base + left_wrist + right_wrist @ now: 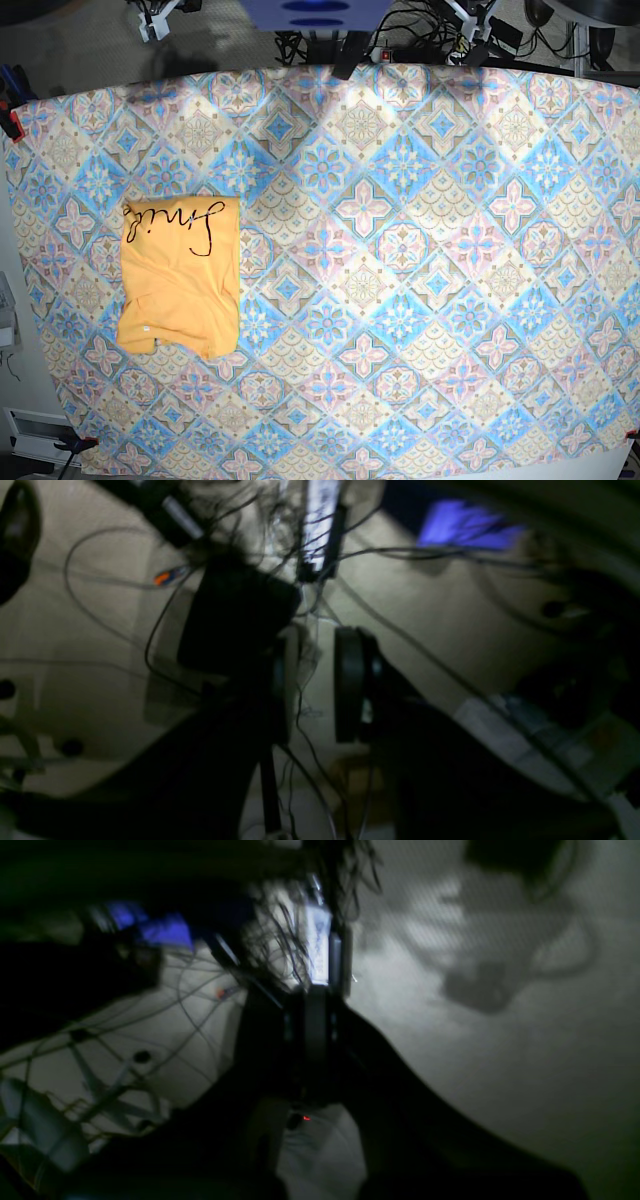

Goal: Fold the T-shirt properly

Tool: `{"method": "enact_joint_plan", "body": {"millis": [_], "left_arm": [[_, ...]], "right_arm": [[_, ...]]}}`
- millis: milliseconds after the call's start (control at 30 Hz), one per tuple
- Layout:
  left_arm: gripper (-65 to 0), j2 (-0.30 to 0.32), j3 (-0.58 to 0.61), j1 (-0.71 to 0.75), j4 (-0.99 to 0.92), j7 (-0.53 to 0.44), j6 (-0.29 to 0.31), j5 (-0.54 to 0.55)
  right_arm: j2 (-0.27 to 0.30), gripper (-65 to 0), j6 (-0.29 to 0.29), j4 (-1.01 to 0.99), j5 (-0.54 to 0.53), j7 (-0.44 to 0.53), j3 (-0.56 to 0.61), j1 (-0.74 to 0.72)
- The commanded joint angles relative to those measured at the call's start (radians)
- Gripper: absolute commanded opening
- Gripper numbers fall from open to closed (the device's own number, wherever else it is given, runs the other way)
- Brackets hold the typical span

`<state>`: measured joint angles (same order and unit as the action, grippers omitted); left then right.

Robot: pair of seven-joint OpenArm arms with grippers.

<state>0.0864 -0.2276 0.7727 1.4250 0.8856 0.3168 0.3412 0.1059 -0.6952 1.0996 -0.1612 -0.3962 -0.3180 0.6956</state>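
Left gripper [320, 685] parted, right gripper [316, 1040] closed.

Both wrist views are dark and smeary, and the tablecloth [400, 250] runs off the base view around 3 and 6 o'clock.

A tablecloth [400, 280] covers nearly the whole base view. The folded T-shirt [180, 278] lies flat on it toward nine o'clock, well apart from the cloth's centre, with its lettering along the edge nearest twelve o'clock. Cables [420, 20] and arm mounts sit beyond the table's far edge — at twelve o'clock. Both wrist views point off the table, toward floor and cables.
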Motion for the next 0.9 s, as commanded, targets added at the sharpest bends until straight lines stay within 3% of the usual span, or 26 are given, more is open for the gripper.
{"method": "enact_joint_plan", "body": {"millis": [0, 100, 267, 467, 567, 667, 867], "left_arm": [[-53.3, 0.002, 0.018, -0.020, -0.031, -0.026, 0.008, -0.006], [-53.3, 0.002, 0.047, -0.075, -0.158, -0.073, 0.008, -0.037], [-53.3, 0.003, 0.064, -0.160, -0.366, -0.201, 0.008, -0.057], [-53.3, 0.003, 0.147, -0.272, -0.629, -0.402, 0.008, -0.161], [-53.3, 0.002, 0.196, -0.350, -0.814, -0.515, 0.006, -0.185], [-53.3, 0.002, 0.242, -0.422, -0.981, -0.618, 0.002, -0.190], [-53.3, -0.004, 0.389, -0.516, -1.124, -0.731, -0.112, -0.218]], "right_arm": [[0.010, -65.0, -0.003, -0.055, 0.004, 0.013, 0.007, 0.000], [0.035, -65.0, -0.003, -0.229, 0.004, 0.085, 0.055, -0.066], [0.059, -65.0, -0.003, -0.496, 0.004, 0.300, 0.132, -0.155], [0.061, -65.0, -0.003, -0.731, 0.004, 0.498, 0.204, -0.276], [0.059, -65.0, 0.058, -0.812, 0.004, 0.572, 0.204, -0.325], [0.058, -65.0, 0.072, -0.852, 0.004, 0.609, 0.204, -0.357], [0.002, -65.0, 0.073, -0.884, 0.002, 0.609, 0.204, -0.414]]}}
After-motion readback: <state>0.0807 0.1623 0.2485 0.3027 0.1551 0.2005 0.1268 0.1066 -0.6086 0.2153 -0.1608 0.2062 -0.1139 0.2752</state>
